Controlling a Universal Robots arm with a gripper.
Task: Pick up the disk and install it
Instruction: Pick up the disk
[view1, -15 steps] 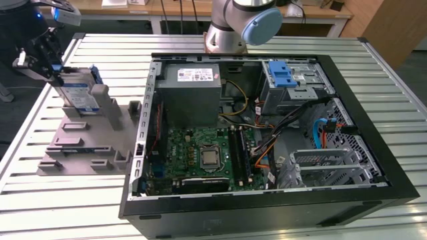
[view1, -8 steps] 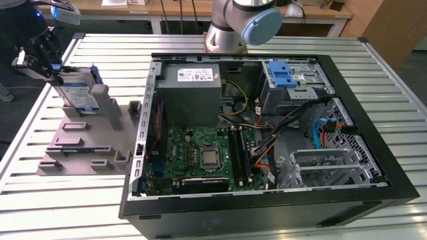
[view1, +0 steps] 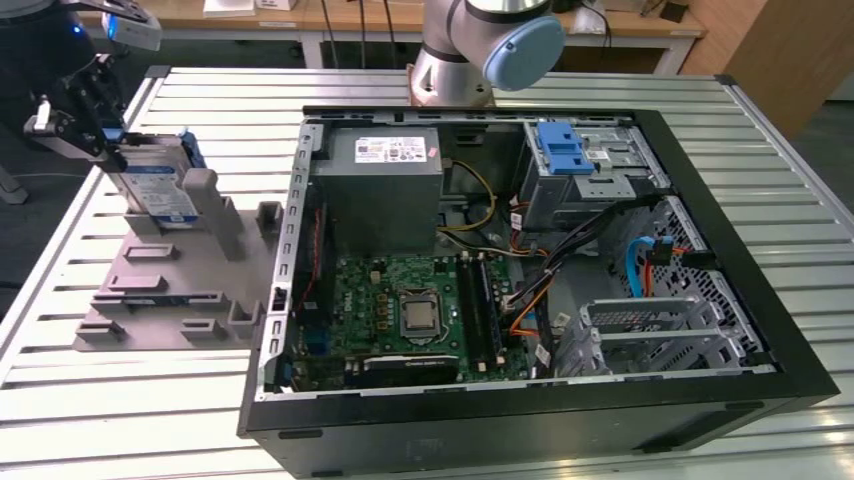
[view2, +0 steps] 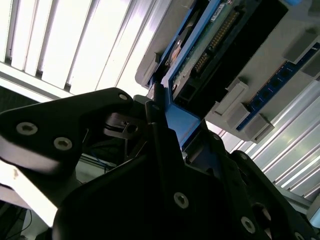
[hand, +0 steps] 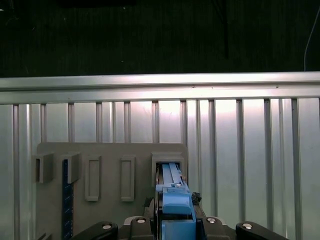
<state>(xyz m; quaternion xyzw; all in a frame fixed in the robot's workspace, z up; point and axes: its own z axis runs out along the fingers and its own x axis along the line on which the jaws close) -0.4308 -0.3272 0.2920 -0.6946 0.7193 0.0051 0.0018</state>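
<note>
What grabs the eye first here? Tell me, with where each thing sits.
The open black computer case takes up the middle of the exterior view, its green motherboard bared. At that view's left, the disk stands on edge in a grey slotted stand, with the tool at its top edge.

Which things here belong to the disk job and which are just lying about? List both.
Job: disk, upright in the grey stand; gripper closed on its blue edge; open computer case.
Not the job: power supply, motherboard, cables, slatted table.
</note>
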